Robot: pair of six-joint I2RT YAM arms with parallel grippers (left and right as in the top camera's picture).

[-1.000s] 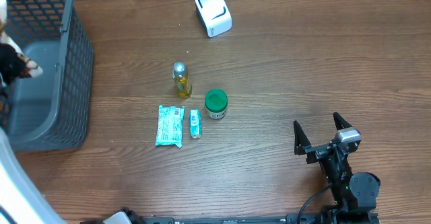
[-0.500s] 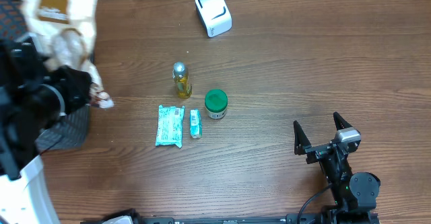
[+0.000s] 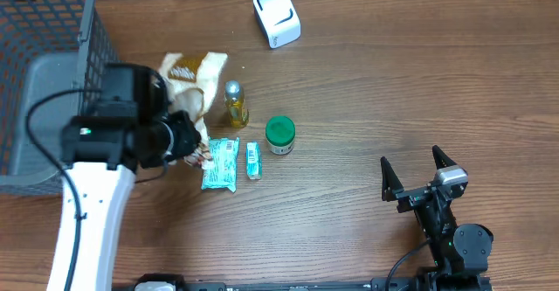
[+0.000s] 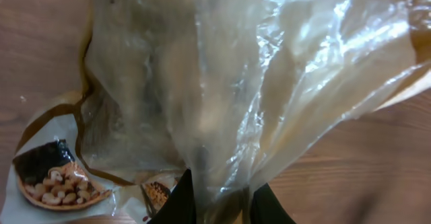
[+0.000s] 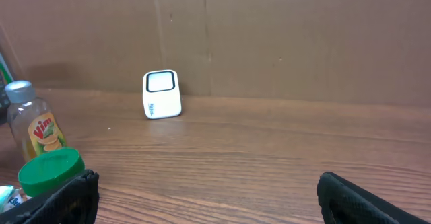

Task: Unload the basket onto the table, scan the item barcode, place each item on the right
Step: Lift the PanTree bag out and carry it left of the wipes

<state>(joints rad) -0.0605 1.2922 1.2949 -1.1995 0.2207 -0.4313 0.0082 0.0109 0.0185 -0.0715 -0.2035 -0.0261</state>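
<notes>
Overhead, the wooden table fills the frame, with a grey mesh basket standing at its far left corner. The white left arm reaches up from the near edge, just beside the basket. The left gripper is clamped on a cream and tan snack bag. In the left wrist view its two dark fingers pinch the crinkled clear film of the bag, and a printed bowl of nuts shows at the lower left. The bag hangs between the basket and the loose items, just left of the bottle and well apart from the scanner.

The right gripper rests at the near right with its jaws spread wide and nothing between them.

The white scanner sits at the far edge near the middle. A teal packet lies flat at the table's centre, close to the left gripper. To its right stands a green-lidded jar, and behind the packet a small bottle with a silver cap stands upright. A small teal box lies between packet and jar.
</notes>
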